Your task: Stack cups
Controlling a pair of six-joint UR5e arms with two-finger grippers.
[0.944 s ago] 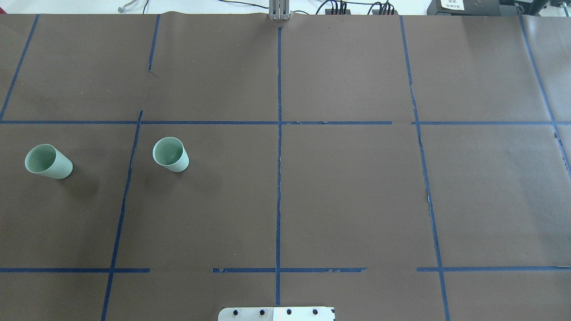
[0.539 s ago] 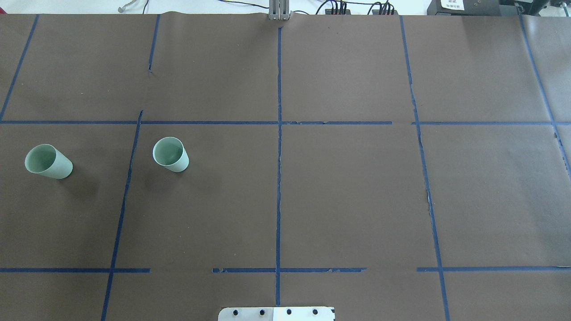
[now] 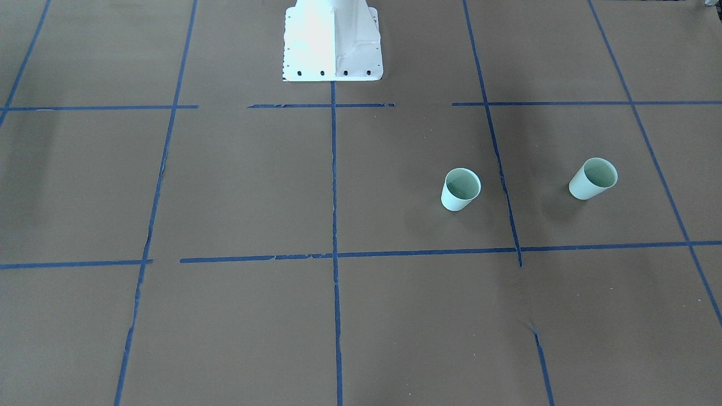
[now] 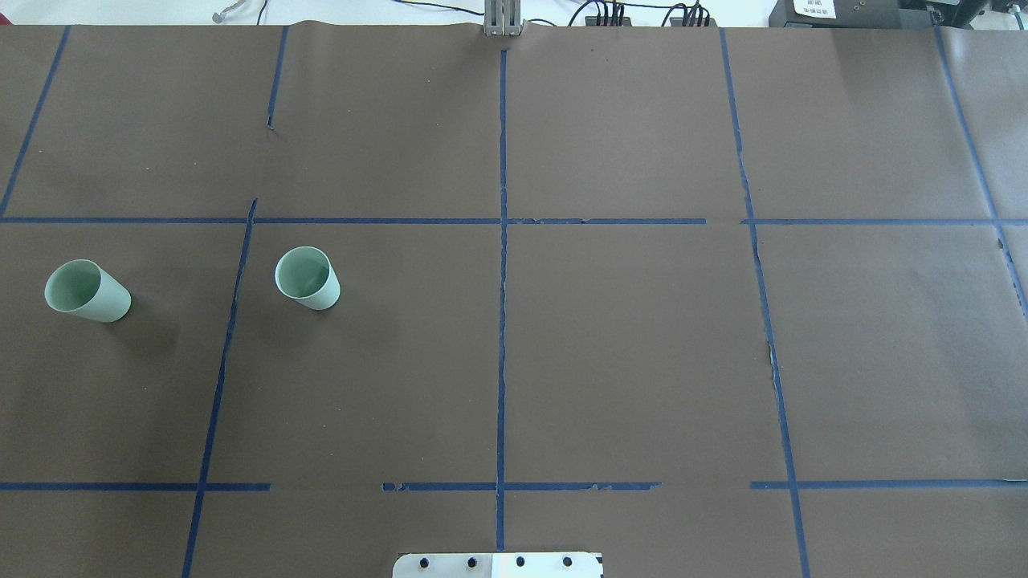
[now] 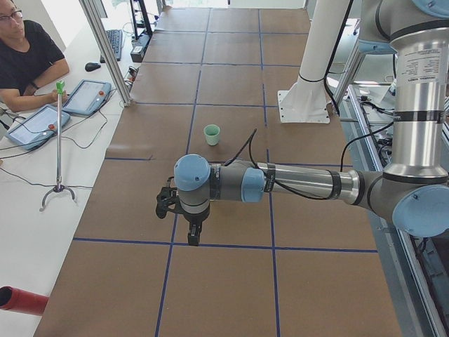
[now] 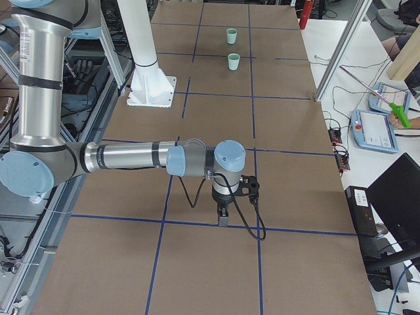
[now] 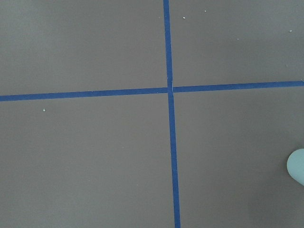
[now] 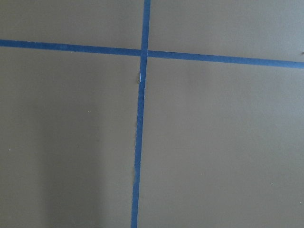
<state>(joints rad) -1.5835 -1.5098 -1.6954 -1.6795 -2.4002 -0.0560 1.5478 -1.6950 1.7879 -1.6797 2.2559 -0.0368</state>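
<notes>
On the table [image 4: 642, 361], robot-left half, I'm seeing the outer mint cup [image 4: 87, 291] & inner mint cup [image 4: 307, 278] standing upright, well apart, so I'm judging stacking's not begun, w/ left gripper [image 5: 192, 234] needing to reach one next; jaws there & on right gripper [image 6: 223, 216]: can't tell.

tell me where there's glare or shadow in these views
Front-facing view: the white base plate is blown out by glare. Overhead view: the outer cup and inner cup cast faint, soft shadows. Right wrist view: dim shadow band at lower left.
</notes>
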